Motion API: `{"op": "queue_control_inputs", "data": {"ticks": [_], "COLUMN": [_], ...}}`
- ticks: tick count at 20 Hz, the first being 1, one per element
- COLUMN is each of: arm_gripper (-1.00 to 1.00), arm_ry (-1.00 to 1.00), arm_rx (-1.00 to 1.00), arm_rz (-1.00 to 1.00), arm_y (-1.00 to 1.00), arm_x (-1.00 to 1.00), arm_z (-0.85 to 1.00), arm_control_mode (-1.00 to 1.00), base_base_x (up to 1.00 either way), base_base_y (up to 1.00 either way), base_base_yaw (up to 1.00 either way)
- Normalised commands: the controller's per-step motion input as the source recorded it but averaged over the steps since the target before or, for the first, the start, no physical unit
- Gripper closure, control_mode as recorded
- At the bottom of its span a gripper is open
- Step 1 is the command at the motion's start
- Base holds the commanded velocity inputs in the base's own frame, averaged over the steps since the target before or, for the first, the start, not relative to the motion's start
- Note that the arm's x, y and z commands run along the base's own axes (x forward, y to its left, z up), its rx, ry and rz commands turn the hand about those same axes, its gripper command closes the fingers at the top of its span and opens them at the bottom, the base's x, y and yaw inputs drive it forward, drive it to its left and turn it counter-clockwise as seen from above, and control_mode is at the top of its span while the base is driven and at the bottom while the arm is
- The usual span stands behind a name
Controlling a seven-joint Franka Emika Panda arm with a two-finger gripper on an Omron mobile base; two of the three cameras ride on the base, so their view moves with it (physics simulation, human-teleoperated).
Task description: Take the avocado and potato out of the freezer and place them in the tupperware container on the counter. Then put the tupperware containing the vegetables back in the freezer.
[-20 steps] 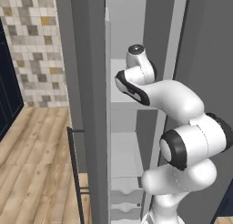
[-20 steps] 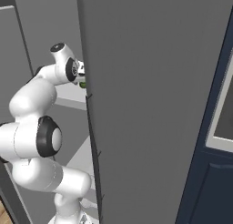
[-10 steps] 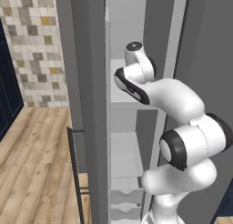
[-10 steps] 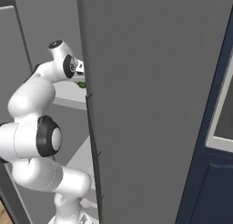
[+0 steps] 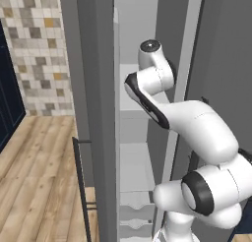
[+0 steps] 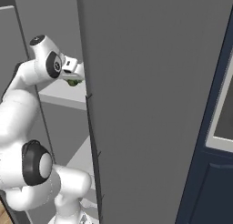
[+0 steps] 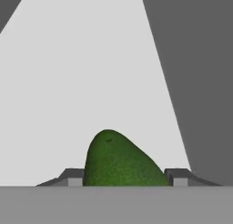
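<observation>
Avocado [image 7: 117,160], green and pebbled, sits between our two finger tips [image 7: 75,177], one pressed to each flank; the gripper [image 7: 124,178] is clamped on it at a middling width. In the right base view we see the fruit under the hand, just above a pale freezer [image 5: 98,113] shelf [image 6: 63,93]. Arm reaches into the narrow compartment.

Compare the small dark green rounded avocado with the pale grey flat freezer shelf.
The avocado is dark green, the shelf pale grey. The avocado is rounded and pebbled, the shelf flat and plain. The gripper clasps the avocado, not the shelf. Both are inside the freezer.
</observation>
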Motion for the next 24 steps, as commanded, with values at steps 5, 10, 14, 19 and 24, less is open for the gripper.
{"op": "queue_control_inputs", "data": {"ticks": [5, 10, 14, 19, 24], "arm_gripper": [1.00, 1.00, 1.00, 1.00, 1.00], "arm_ry": [0.00, 0.00, 0.00, 0.00, 0.01], "arm_rx": [0.07, 0.07, 0.06, 0.03, 0.01], "arm_rz": [0.00, 0.00, 0.02, 0.04, 0.05], "arm_y": [0.00, 0.07, 0.08, -0.01, -0.19], "arm_x": [-0.76, -0.88, -1.00, -1.00, -0.86], "arm_z": [0.31, 0.25, 0.24, 0.24, 0.15], "arm_control_mode": [-1.00, -1.00, -1.00, -1.00, -1.00], "base_base_x": [0.00, 0.00, 0.00, 0.00, 0.00], "base_base_y": [0.00, 0.00, 0.00, 0.00, 0.00], "base_base_yaw": [0.00, 0.00, 0.00, 0.00, 0.00]}}
